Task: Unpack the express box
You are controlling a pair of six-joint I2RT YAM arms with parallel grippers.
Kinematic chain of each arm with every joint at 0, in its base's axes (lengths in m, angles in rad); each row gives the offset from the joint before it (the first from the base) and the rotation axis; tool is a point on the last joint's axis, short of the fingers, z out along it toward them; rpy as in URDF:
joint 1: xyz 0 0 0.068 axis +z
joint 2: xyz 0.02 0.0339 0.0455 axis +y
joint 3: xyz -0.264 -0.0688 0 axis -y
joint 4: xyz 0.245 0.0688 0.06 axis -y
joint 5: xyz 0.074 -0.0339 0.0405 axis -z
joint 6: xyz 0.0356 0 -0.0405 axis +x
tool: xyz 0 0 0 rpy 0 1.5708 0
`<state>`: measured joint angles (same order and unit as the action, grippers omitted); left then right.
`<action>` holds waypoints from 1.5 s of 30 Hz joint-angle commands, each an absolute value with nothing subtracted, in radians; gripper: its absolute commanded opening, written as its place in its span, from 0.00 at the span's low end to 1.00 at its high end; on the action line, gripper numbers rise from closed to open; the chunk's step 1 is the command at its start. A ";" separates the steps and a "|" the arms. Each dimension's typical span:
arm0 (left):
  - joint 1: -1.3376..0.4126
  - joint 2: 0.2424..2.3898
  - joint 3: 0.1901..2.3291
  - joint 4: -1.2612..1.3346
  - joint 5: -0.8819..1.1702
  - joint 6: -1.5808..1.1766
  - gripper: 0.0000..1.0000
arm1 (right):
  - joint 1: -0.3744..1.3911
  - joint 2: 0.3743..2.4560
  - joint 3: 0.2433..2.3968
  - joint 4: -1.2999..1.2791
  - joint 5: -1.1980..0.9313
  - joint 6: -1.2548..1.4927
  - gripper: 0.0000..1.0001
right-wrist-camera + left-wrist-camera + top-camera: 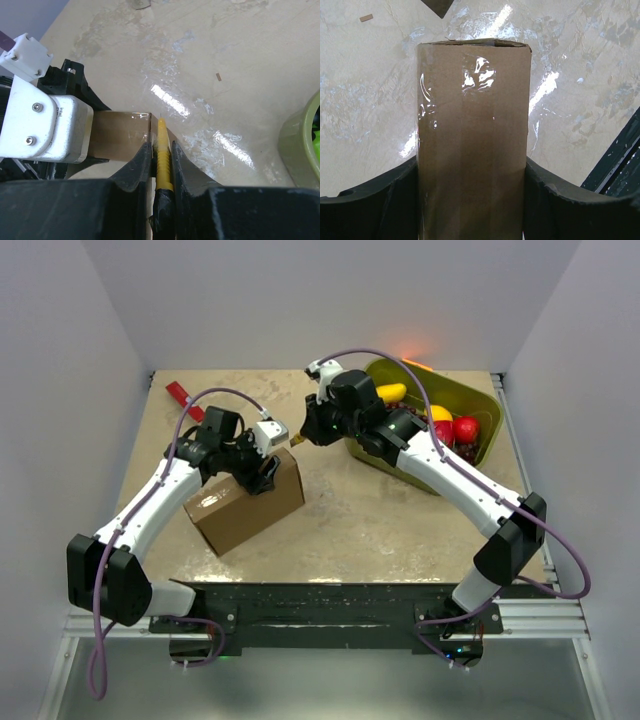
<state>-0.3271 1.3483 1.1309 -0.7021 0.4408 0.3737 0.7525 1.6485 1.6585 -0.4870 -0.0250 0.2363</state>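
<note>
The express box (240,510), brown cardboard sealed with clear tape, lies on the table left of centre. My left gripper (262,472) is shut on its far end. In the left wrist view both black fingers (395,200) press against the box's (472,125) two long sides. My right gripper (161,145) is shut on a yellow cutter (163,155) whose handle is wrapped in black tape. The cutter's tip sits at the taped upper corner edge of the box (120,135). From above, the right gripper (305,435) hangs just beyond the box's far corner.
An olive-green tub (470,400) with a banana (392,392) and red fruit (465,428) stands at the back right, under the right arm. A small red object (183,396) lies at the back left. The left arm's white wrist housing (45,125) is close beside the right fingers.
</note>
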 commanded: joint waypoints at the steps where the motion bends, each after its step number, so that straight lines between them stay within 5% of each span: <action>1: -0.318 1.333 1.123 -0.663 0.477 0.328 0.63 | 0.752 1.628 1.709 -0.457 -0.060 0.250 0.00; 45: -0.310 1.333 1.100 -0.644 0.476 0.308 0.62 | 0.770 1.626 1.693 -0.460 0.006 0.232 0.00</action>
<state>-0.3199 1.3479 1.1141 -0.6651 0.4393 0.3321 0.7643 1.6482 1.6588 -0.4931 -0.0338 0.2379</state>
